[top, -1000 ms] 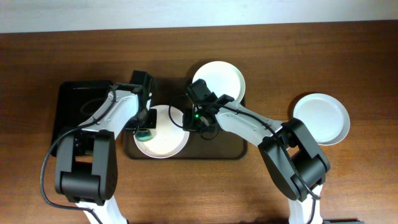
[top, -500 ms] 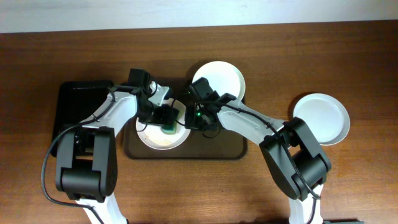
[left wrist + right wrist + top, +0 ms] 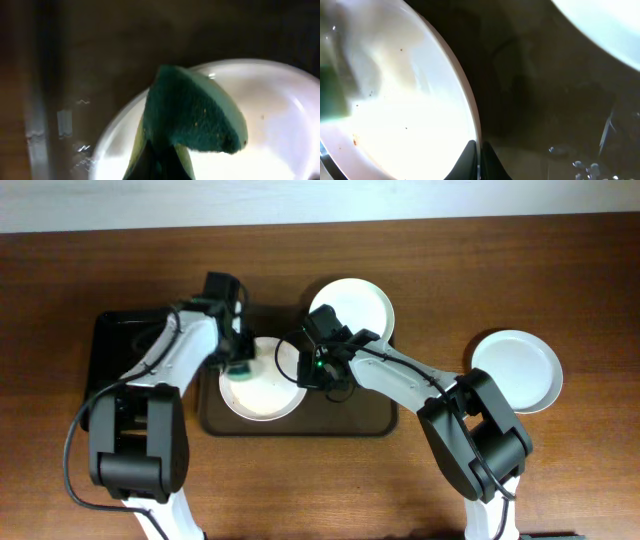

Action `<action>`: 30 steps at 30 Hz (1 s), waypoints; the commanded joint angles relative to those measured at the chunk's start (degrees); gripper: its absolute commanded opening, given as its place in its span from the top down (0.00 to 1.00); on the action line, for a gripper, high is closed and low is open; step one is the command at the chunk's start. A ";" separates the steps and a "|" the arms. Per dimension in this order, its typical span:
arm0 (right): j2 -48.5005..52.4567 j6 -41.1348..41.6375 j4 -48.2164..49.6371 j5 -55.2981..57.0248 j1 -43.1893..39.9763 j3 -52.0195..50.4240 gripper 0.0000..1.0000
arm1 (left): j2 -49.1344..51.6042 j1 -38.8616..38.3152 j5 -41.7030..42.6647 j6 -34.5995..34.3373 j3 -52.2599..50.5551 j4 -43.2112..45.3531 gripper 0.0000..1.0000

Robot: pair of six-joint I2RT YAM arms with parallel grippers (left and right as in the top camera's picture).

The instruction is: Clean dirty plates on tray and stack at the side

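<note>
Three were in view, all round, white and shallow: the left plate (image 3: 262, 392) and back plate (image 3: 350, 305) on the dark brown tray (image 3: 300, 426), and the side plate (image 3: 517, 370) on the wooden tabletop (image 3: 580, 480). My left end effector (image 3: 238, 365) was clamped on a rough green sponge (image 3: 195, 115) with a yellow side, at the shiny left plate's edge. My right end effector (image 3: 478, 154) pinched that plate's thin rim.

One round shallow white plate (image 3: 262, 388) is seated front left on the large dark brown rectangular tray (image 3: 350, 418), and a second white plate (image 3: 350, 305) rear right. A third white plate (image 3: 517, 370) is located on the wooden table (image 3: 580, 480), well apart rightward. A smaller black tray (image 3: 115, 345) is set just left of the brown tray. A green sponge (image 3: 238, 367) is placed at the first plate's left edge.
</note>
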 commanded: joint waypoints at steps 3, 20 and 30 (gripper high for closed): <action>-0.17 -2.67 -7.91 2.91 -0.17 4.87 0.96 | 0.31 2.12 -4.79 -0.74 17.97 -12.31 0.99; -15.80 -5.38 -29.44 48.09 6.58 9.70 0.96 | 0.44 2.56 -3.65 0.33 21.94 -14.51 0.99; -15.78 -6.45 -29.68 80.83 20.31 9.70 0.96 | 0.44 2.58 -2.82 0.33 21.88 -14.51 0.99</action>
